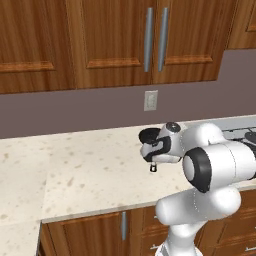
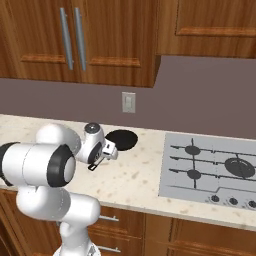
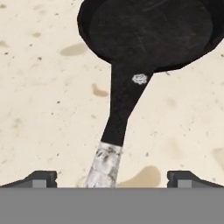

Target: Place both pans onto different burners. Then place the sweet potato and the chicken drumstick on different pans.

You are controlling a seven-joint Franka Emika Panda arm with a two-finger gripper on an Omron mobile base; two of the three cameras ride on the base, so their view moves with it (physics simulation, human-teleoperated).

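One black pan [image 3: 148,30] lies on the speckled beige counter, its long handle [image 3: 122,105] running toward me and ending in a greyish neck [image 3: 104,166]. My gripper [image 3: 113,179] is open and hangs just over that neck, one fingertip [image 3: 41,178] on each side of it, nothing gripped. The same pan [image 1: 149,135] [image 2: 122,139] sits near the back wall, partly hidden by the hand, with the gripper [image 1: 152,165] [image 2: 99,159] at its near side. The burners [image 2: 192,149] [image 2: 239,167] are on the steel cooktop to the right. The sweet potato and chicken drumstick are out of view.
The cooktop [image 2: 172,185] is set flush in the counter right of the pan, with small knobs [image 2: 233,201] along its front. A wall outlet [image 2: 128,102] is behind the pan. Wooden cabinets hang above. The counter edge [image 1: 90,212] runs close in front of the arm.
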